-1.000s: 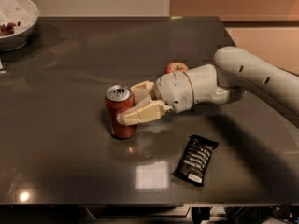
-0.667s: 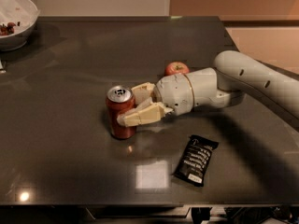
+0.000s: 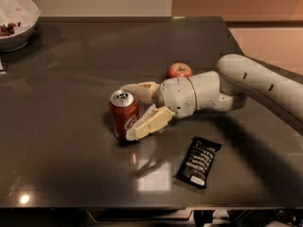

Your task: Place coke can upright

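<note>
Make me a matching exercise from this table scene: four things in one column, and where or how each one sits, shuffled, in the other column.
Things:
1. coke can
2. apple
3. black wrapper
4. gripper

Places or states:
A. lying flat near the front edge of the table
B. at the coke can, reaching in from the picture's right
C. standing upright, silver top showing
D. behind the arm, red and round

Pairs: 1-C, 2-D, 3-A, 4-B

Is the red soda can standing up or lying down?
Standing up. The coke can rests on its base on the table, silver top facing up. The gripper is right beside it.
</note>
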Available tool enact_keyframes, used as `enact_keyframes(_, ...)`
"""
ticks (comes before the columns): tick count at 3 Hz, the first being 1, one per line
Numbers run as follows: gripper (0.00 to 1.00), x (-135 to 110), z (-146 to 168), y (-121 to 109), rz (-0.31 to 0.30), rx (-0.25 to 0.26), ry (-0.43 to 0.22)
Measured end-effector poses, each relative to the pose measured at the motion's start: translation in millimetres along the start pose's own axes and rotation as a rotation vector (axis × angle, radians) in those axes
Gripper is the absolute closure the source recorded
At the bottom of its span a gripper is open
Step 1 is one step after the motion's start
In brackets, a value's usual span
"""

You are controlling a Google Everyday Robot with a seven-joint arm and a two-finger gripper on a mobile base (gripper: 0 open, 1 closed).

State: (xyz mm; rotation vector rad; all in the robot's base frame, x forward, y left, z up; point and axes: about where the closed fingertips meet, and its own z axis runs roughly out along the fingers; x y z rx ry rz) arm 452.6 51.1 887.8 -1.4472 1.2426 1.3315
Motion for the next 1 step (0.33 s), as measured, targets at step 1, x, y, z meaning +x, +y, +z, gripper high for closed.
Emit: enact_keyframes(1,0.00,0.0,0.1,0.0,0.000,0.000,0.000)
